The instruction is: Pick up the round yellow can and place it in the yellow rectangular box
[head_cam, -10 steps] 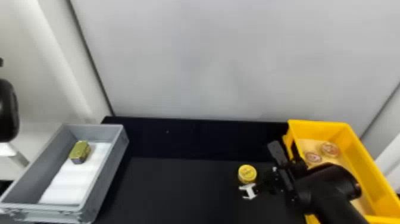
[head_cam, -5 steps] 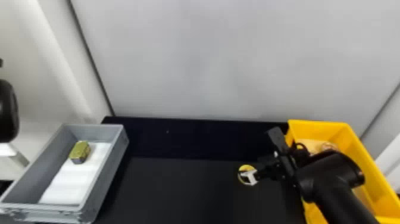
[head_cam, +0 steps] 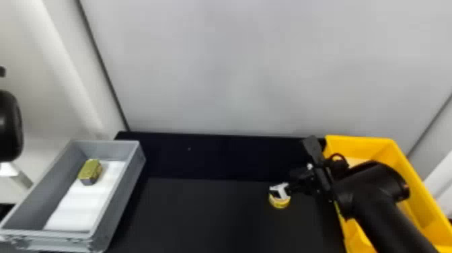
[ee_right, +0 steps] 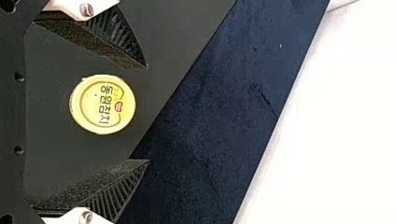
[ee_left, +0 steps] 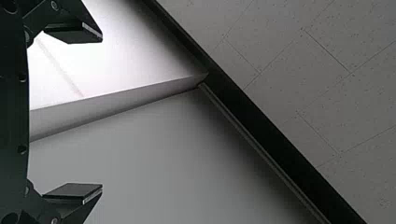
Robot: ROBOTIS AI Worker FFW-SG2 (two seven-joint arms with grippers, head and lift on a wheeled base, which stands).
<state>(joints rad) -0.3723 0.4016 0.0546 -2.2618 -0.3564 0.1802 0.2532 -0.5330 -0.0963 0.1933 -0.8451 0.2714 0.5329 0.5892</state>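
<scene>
Presently at the grasp step, judged about to close: the right gripper [ee_right: 147,114] stands with its fingers parted, and the can [ee_right: 102,105] sits between them in the right wrist view, with a gap on either side, nothing clenched. Can rests on the black table [head_cam: 208,212], lid up, well apart from the yellow box [head_cam: 415,188]. Next move calls for checking finger height, then an even squeeze on the can's side, a lift past the box wall, and release inside. Risk: closing too high may slip off the rim. Materials: can is a squat round tin, its printed lid likely slick; right fingers are wedges with ribbed flanks and a grainy inner face, which should help grip. Box is rectangular, apparently smooth plastic. Grey bin [head_cam: 43,190] holds a gold block [head_cam: 89,170] and white lining [head_cam: 79,207]. Left gripper [ee_left: 102,113] open, empty, off the table.
</scene>
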